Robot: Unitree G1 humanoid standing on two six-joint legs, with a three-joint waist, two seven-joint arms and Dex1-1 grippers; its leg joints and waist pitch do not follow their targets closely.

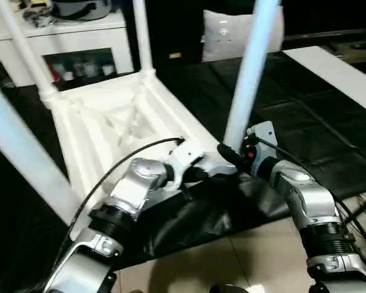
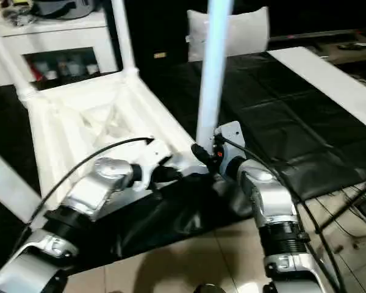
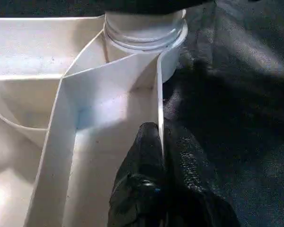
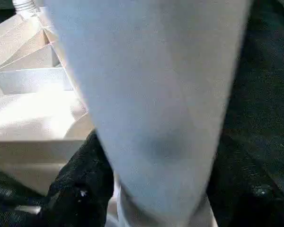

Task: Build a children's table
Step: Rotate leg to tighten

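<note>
The children's table top (image 1: 110, 122) lies upside down on a black mat, ribbed underside up. White legs stand in its corner sockets: two far ones (image 1: 141, 36) (image 1: 24, 49), one near left (image 1: 18, 152) and one near right (image 1: 250, 73). My left gripper (image 3: 161, 142) is shut on the thin rim wall (image 3: 159, 94) of the top, just short of the near-right socket (image 3: 142, 33). My right gripper (image 4: 165, 189) reaches in from the right, low on the near-right leg (image 4: 151, 94). A black finger (image 4: 80, 189) sits on either side of that leg, closed against it.
A white cabinet (image 1: 79, 36) with dark glass doors stands behind the table. A long white board (image 1: 341, 73) lies on the black mat (image 1: 293, 122) at the right. Light floor tiles (image 1: 256, 256) lie nearest me. A black cable (image 1: 134, 152) arcs over my left forearm.
</note>
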